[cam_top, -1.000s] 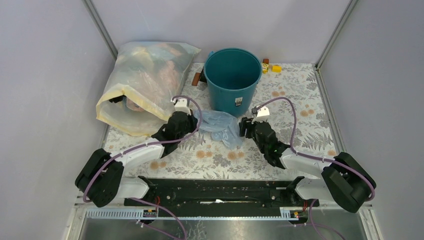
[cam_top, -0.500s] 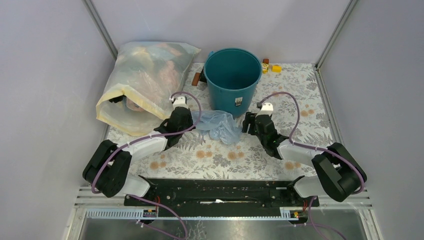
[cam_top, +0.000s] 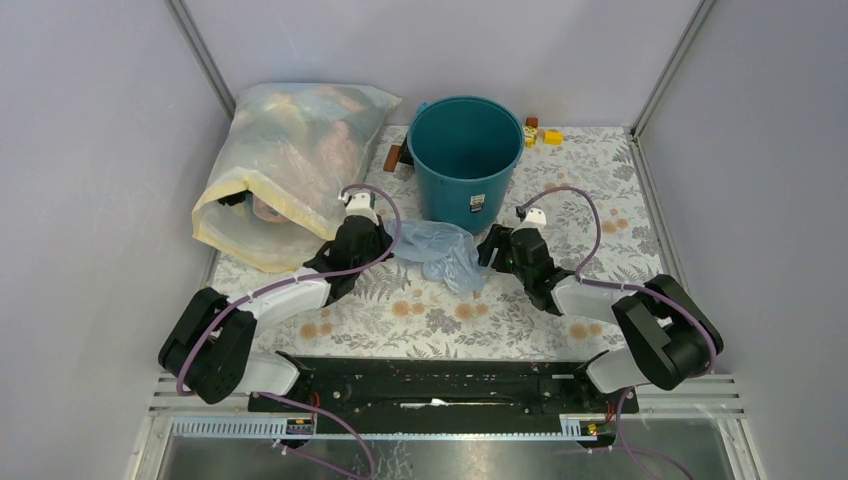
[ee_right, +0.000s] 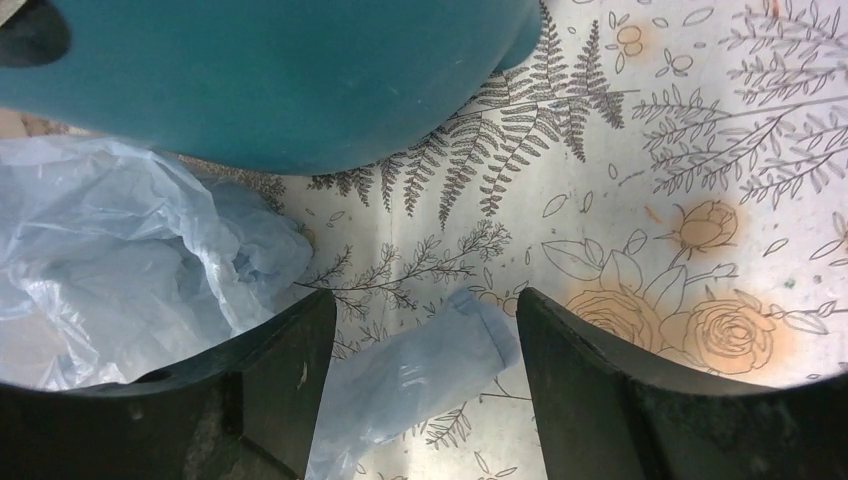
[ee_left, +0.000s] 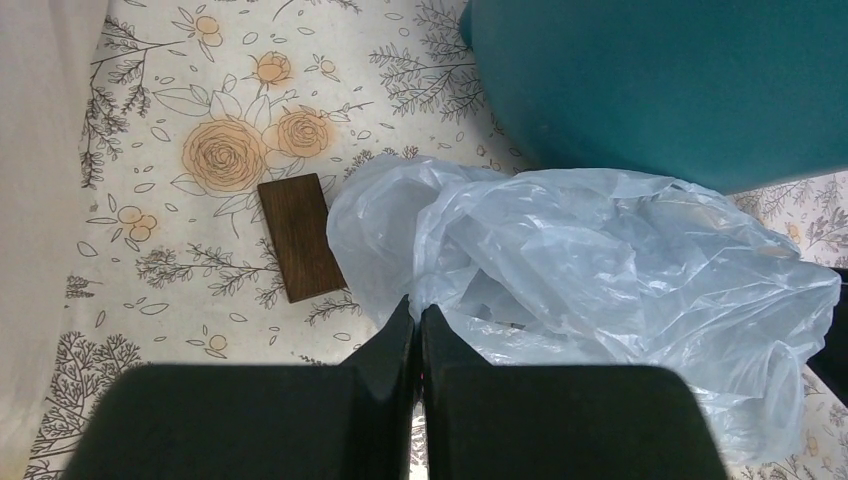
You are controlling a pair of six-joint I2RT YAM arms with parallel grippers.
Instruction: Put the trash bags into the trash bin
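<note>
The pale blue crinkly trash bag lies crumpled on the flowered table, just in front of the teal trash bin, which stands upright. My left gripper sits at the bag's left edge. In the left wrist view its jaws are shut, with the bag pinched at the tips and the bin wall behind. My right gripper is at the bag's right side. It stands open with a loose strip of the bag lying between the fingers. The bin is just beyond.
A large yellowish clear sack with colourful contents lies at the back left. A small brown wooden block rests on the table left of the bag. Small yellow blocks sit behind the bin on the right. Walls close in on both sides.
My right arm has lowered and turned its gripper, its jaws a little wider. The left gripper has shifted slightly back, staying shut at the bag's edge.
</note>
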